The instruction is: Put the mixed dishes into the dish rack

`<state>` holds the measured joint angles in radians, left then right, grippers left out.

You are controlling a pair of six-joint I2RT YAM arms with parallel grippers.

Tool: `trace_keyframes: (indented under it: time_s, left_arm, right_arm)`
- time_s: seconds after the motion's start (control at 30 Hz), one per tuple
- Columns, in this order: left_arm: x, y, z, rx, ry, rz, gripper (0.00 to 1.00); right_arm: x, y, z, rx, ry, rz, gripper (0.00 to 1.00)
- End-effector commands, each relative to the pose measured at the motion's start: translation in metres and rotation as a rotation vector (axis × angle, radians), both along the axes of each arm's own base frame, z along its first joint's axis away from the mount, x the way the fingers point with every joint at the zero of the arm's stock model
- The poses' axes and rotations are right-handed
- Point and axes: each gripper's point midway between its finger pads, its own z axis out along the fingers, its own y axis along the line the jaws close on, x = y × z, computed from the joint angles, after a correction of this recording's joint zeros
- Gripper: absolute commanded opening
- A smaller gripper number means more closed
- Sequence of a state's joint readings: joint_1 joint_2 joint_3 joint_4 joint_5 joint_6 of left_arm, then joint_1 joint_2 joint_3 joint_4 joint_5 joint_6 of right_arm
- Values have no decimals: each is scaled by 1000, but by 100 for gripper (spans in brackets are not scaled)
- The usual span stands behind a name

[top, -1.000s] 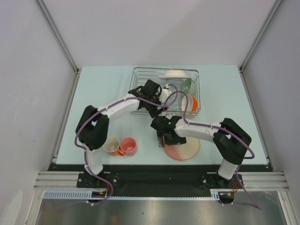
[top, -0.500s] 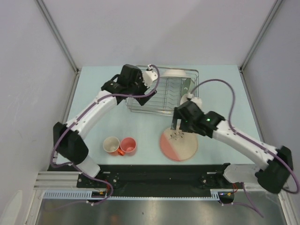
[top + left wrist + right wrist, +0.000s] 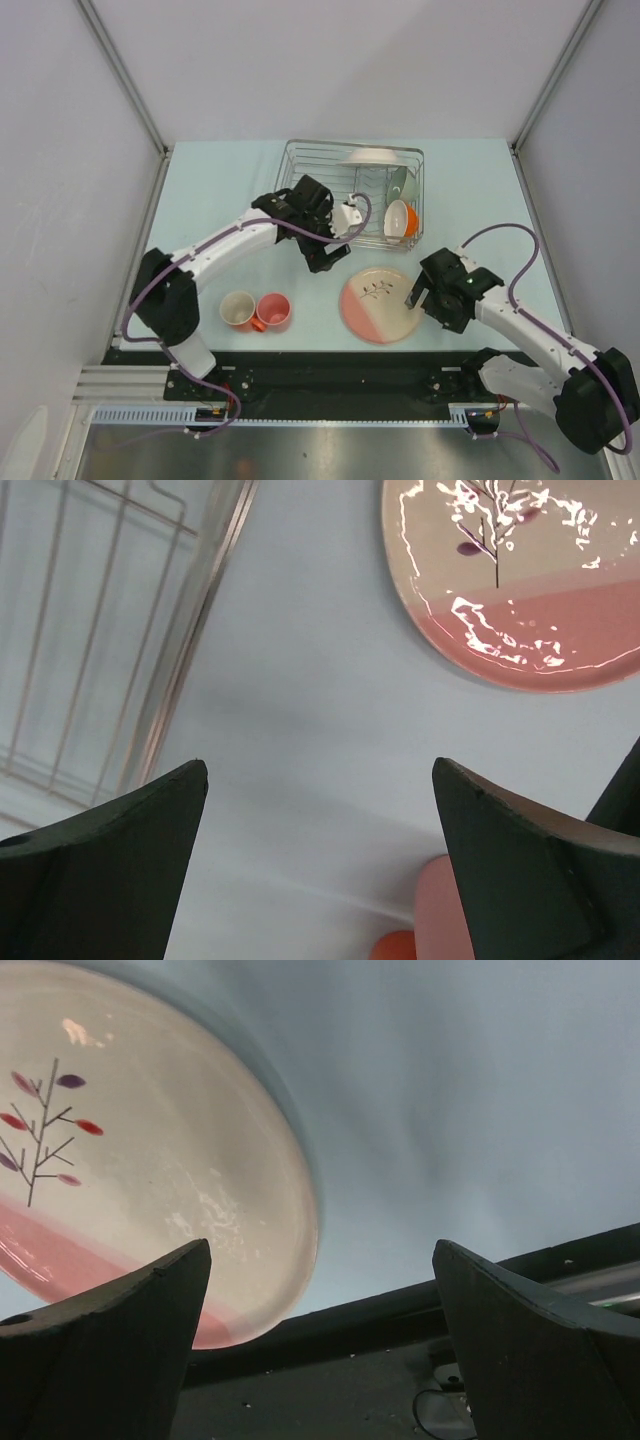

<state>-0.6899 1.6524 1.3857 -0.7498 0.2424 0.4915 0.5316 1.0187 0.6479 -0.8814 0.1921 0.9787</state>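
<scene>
Pale blue table [image 3: 215, 185]: pink-and-cream plate [image 3: 380, 305] lies flat just left of the right gripper [image 3: 415, 297], jaws apart and empty. Left gripper [image 3: 322, 262], likewise spread, hovers at the dish rack [image 3: 320, 165] near edge.

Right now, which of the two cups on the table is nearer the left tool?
The coral-pink cup with the orange handle; it sits right of the cream-lined cup, on the side toward the left tool.

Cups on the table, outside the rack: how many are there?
2. A cup with a cream inside and a pink-orange mug stand side by side near the front edge, left of the pink-and-cream plate. One more could be hidden under the left arm.
</scene>
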Motion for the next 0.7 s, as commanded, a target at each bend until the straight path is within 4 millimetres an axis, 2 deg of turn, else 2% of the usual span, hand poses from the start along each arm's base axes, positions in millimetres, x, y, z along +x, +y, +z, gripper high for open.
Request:
trace_keyframes:
  time_s: [0.0, 0.13, 0.23, 0.27, 0.43, 0.47, 0.57, 0.67]
  left_arm:
    - [-14, -20, -9, -10, 41, -105, 100]
    - [-22, -30, -26, 2, 88, -136, 100]
    - [-22, -37, -42, 16, 110, -139, 100]
    - [-22, -38, -44, 16, 116, -136, 100]
    - [-21, -50, -58, 2, 146, -140, 100]
    - [-23, -51, -66, 11, 162, -140, 100]
    - [-20, -59, -73, 1, 168, -137, 100]
    - [-17, -66, -81, -5, 195, -132, 100]
  right_arm:
    - [-1, 13, -13, 84, 16, -27, 100]
    - [-4, 18, -30, 116, 33, -23, 100]
    - [2, 25, -35, 159, 0, -21, 100]
    - [9, 31, -31, 188, -38, -12, 100]
    - [17, 37, -32, 238, -108, 3, 100]
    - [15, 38, -36, 253, -108, 6, 100]
    - [9, 31, -49, 257, -75, -24, 98]
    - [2, 32, -52, 291, -50, -39, 97]
